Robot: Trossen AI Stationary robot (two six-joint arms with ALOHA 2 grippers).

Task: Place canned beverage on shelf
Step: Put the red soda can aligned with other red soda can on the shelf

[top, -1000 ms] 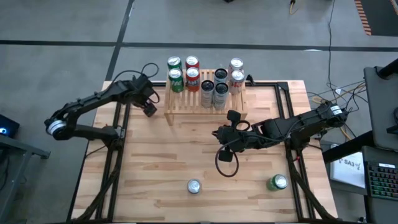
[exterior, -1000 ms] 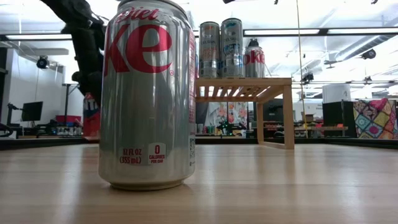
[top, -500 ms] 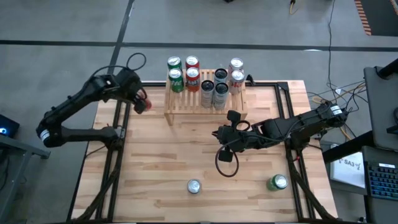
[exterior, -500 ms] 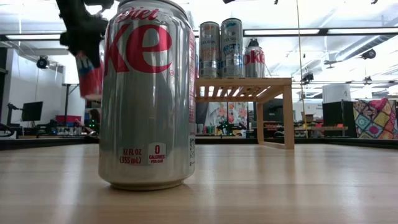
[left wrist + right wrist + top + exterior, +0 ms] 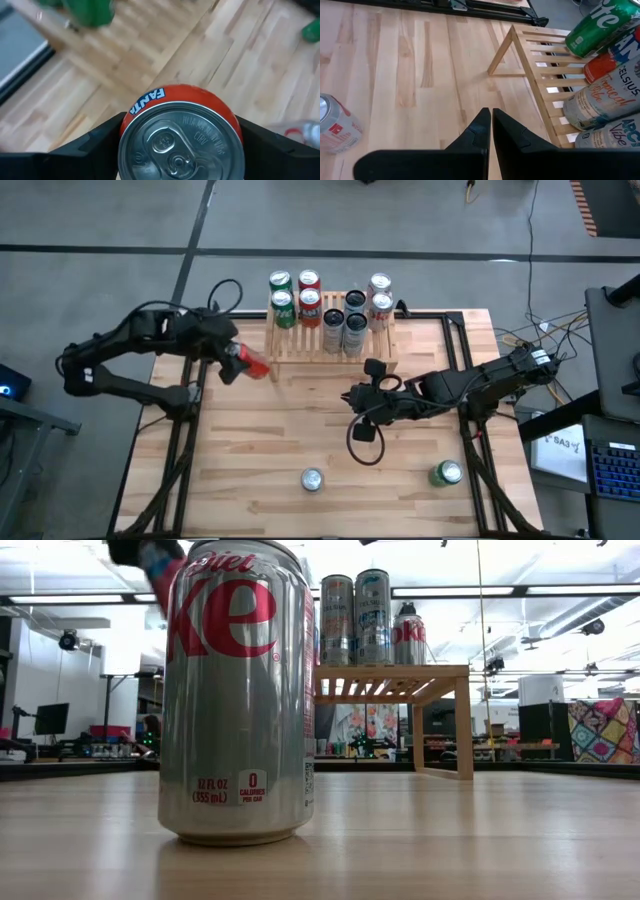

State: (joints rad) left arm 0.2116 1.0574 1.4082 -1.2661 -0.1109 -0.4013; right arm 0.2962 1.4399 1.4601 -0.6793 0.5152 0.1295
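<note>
Left gripper pinching the orange Fanta can beside the shelf — best righted before lowering; right gripper pressed together — idle

A big silver Diet Coke can stands upright on the wooden table, filling the nine o'clock half. At two o'clock from it, farther back, the shelf carries three upright cans. At eleven o'clock, a red can shows tilted in a dark gripper.
</note>
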